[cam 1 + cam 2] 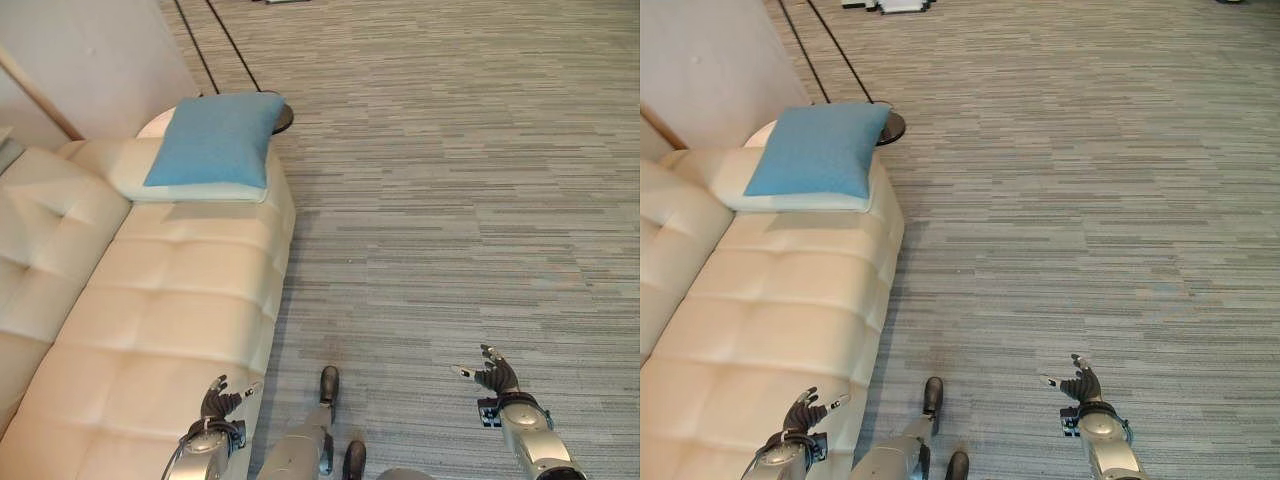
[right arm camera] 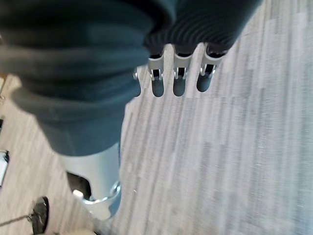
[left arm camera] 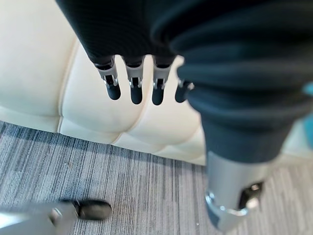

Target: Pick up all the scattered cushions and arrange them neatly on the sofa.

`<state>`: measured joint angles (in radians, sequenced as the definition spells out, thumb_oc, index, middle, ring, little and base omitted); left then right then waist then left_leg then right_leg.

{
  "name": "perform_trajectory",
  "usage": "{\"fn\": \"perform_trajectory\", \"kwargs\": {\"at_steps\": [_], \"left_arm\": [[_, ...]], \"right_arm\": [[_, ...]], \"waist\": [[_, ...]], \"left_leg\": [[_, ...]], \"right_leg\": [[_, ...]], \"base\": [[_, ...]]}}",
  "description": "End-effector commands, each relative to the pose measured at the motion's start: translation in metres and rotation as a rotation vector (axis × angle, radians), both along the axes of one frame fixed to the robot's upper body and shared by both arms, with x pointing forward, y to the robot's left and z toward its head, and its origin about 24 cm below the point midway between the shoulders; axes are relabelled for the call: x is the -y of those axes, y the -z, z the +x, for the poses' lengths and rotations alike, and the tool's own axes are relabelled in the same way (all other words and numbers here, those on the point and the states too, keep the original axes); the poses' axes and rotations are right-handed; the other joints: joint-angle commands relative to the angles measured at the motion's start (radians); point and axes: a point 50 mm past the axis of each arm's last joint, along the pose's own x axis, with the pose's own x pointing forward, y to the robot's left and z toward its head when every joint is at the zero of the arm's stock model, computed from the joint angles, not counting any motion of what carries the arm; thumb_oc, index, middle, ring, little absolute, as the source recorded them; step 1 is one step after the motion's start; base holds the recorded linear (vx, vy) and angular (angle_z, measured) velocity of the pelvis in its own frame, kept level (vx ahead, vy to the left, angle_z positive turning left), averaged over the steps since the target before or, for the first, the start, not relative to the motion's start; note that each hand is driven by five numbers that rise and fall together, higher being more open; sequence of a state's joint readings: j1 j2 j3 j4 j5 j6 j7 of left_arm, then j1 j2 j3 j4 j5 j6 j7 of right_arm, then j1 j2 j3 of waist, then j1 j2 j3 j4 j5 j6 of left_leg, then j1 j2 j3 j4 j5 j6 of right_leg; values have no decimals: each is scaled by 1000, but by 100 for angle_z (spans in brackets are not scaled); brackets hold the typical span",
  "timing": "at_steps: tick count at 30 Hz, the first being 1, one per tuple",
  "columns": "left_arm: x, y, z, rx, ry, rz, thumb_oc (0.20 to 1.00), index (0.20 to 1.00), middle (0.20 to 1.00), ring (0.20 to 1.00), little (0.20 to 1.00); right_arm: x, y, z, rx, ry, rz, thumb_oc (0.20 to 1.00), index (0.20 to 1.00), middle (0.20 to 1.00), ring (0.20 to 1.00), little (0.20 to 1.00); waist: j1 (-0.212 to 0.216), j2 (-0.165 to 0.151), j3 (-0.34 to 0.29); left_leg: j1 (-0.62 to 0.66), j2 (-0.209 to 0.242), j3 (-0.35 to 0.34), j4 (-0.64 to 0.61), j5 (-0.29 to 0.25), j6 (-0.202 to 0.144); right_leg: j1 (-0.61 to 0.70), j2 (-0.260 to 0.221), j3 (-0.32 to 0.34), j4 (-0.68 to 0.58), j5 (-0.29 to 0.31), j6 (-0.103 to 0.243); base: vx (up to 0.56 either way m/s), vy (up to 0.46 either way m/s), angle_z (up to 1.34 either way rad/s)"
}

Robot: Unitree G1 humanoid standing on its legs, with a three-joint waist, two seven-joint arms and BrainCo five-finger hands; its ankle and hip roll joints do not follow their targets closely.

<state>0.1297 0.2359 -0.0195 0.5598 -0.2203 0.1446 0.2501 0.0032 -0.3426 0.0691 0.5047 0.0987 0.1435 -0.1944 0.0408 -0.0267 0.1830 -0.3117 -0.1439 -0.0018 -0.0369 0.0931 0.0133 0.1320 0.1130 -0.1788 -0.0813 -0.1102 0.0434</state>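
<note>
A: Where do the cushions stand?

B: A blue cushion [image 1: 218, 140] lies on top of the cream armrest [image 1: 140, 172] at the far end of the sofa [image 1: 170, 310], tidy enough. I'd judge that part done.

A: And the rest?

B: The carpet [image 1: 450, 200] shows no cushion lying on it, so either the job is near its end or the others are outside what the head views take in. I can't tell which.

A: The hands?

B: Both empty. The left hand [image 1: 222, 402] hangs over the sofa's front edge with fingers loosely spread; the right hand [image 1: 492, 374] is out over the carpet, fingers relaxed, holding nothing.

A: Anything cut off?

B: The sofa's back and near end run out of view, and a dark round lamp base [image 1: 282, 118] sits half behind the blue cushion.
</note>
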Motion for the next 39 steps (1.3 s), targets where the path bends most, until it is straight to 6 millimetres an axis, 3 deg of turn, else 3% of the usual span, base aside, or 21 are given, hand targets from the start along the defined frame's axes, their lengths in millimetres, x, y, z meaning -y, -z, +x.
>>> {"fn": "perform_trajectory", "kwargs": {"at_steps": [1,3,5,7,8,10,12,13,14,16,17,18,21,24,25,26,30,33,37,38,39], "left_arm": [[-15,-17,12,90,-20,52,1000,1000,1000,1000,1000],[-18,-18,12,91,-14,72,1000,1000,1000,1000,1000],[-23,-24,15,106,-3,95,1000,1000,1000,1000,1000],[-25,-25,18,112,-6,95,1000,1000,1000,1000,1000],[-25,-27,20,115,6,108,1000,1000,1000,1000,1000],[-25,-29,23,123,10,115,1000,1000,1000,1000,1000],[-25,-29,24,124,15,111,1000,1000,1000,1000,1000],[-25,-29,24,124,16,111,1000,1000,1000,1000,1000],[-24,-29,25,127,11,104,1000,1000,1000,1000,1000],[-24,-29,24,126,7,98,1000,1000,1000,1000,1000],[-24,-28,24,122,11,96,1000,1000,1000,1000,1000],[-26,-29,26,122,8,106,1000,1000,1000,1000,1000],[-27,-29,25,125,5,108,1000,1000,1000,1000,1000],[-21,-20,16,93,0,75,1000,1000,1000,1000,1000],[-18,-17,13,84,-9,45,1000,1000,1000,1000,1000],[-18,-17,13,85,-9,46,1000,1000,1000,1000,1000],[-13,-15,13,84,1,15,1000,1000,1000,1000,1000],[-13,-16,16,92,5,11,1000,1000,1000,1000,1000],[-11,-14,13,77,16,11,1000,1000,1000,1000,1000],[-11,-12,11,63,18,16,1000,1000,1000,1000,1000],[-10,-11,9,55,21,17,1000,1000,1000,1000,1000]], "right_arm": [[-2,-12,6,65,-50,-27,1000,1000,1000,1000,1000],[-7,-7,1,53,-46,3,1000,1000,1000,1000,1000],[-9,-5,1,45,-51,10,1000,1000,1000,1000,1000],[-11,-3,1,35,-59,9,1000,1000,1000,1000,1000],[-10,-1,-2,21,-54,1,1000,1000,1000,1000,1000],[-9,-1,-3,20,-49,1,1000,1000,1000,1000,1000],[-3,2,-9,4,-14,11,1000,1000,1000,1000,1000],[-3,2,-9,4,-14,11,1000,1000,1000,1000,1000],[-2,3,-11,1,2,17,1000,1000,1000,1000,1000],[0,5,-13,-6,19,22,1000,1000,1000,1000,1000],[1,6,-14,-10,31,24,1000,1000,1000,1000,1000],[3,7,-17,-15,54,27,1000,1000,1000,1000,1000],[6,9,-22,-24,77,23,1000,1000,1000,1000,1000],[10,17,-36,-59,111,43,1000,1000,1000,1000,1000],[14,17,-36,-61,121,40,1000,1000,1000,1000,1000],[14,17,-36,-61,121,40,1000,1000,1000,1000,1000],[17,14,-33,-35,123,62,1000,1000,1000,1000,1000],[20,13,-31,-40,122,50,1000,1000,1000,1000,1000],[20,18,-39,-82,128,54,1000,1000,1000,1000,1000],[18,21,-40,-93,123,51,1000,1000,1000,1000,1000],[17,22,-42,-105,118,48,1000,1000,1000,1000,1000]], "waist": [[5,15,-55],[13,-14,-64],[16,-25,-55],[7,-25,-30],[-11,-5,-7],[-18,5,8],[-23,39,37],[-23,39,38],[-19,48,46],[-21,51,51],[-25,45,53],[-27,31,51],[-29,24,34],[-52,50,-16],[-55,67,-27],[-55,65,-28],[-45,74,-12],[-33,63,16],[-22,31,29],[-24,24,24],[-22,24,19]], "left_leg": [[77,73,-15,-50,53,-51],[114,56,4,-28,17,-15],[141,49,24,-12,-32,22],[197,33,44,-12,-72,53],[263,36,57,-31,-99,73],[292,43,54,-45,-105,75],[354,66,56,-50,-128,63],[354,67,56,-50,-128,63],[374,75,58,-50,-141,55],[392,77,53,-50,-150,48],[405,72,47,-50,-162,42],[439,63,37,-50,-187,29],[480,56,21,-50,-217,17],[562,75,-18,-39,-243,5],[549,95,-33,65,-215,-21],[546,92,-34,67,-214,-20],[388,119,8,473,-51,-115],[292,156,84,630,-48,-96],[211,176,171,443,-182,-49],[204,170,185,318,-196,-38],[199,175,184,230,-171,-44]], "right_leg": [[131,-141,20,44,-100,27],[91,-188,23,218,-21,68],[-13,-215,36,443,79,97],[-109,-270,-3,661,204,117],[-173,-311,-35,769,223,102],[-227,-305,-33,784,180,88],[-314,-274,-75,634,62,61],[-312,-273,-76,633,63,61],[-330,-251,-97,500,54,58],[-335,-228,-91,402,59,64],[-335,-191,-57,259,80,77],[-335,-148,-12,12,167,110],[-387,-139,-3,-6,171,132],[-322,-126,7,-6,208,100],[-285,-118,-8,6,200,81],[-287,-121,-7,4,202,81],[-171,-117,-50,-1,125,28],[-106,-120,-71,-6,75,-4],[-35,-157,-109,-6,25,10],[-28,-166,-122,-6,13,19],[-19,-167,-131,-6,8,21]], "base": [[646,217,-61],[512,187,8],[453,206,-38],[470,294,-44],[392,267,3],[303,171,37],[399,129,48],[349,64,13],[262,1,-3],[257,-18,-8],[416,-91,-1],[551,-113,-8],[577,-99,15],[786,-155,63],[586,-159,41],[581,-191,23],[393,-165,42],[331,-152,2],[358,-61,60],[362,33,89],[327,41,72]]}}
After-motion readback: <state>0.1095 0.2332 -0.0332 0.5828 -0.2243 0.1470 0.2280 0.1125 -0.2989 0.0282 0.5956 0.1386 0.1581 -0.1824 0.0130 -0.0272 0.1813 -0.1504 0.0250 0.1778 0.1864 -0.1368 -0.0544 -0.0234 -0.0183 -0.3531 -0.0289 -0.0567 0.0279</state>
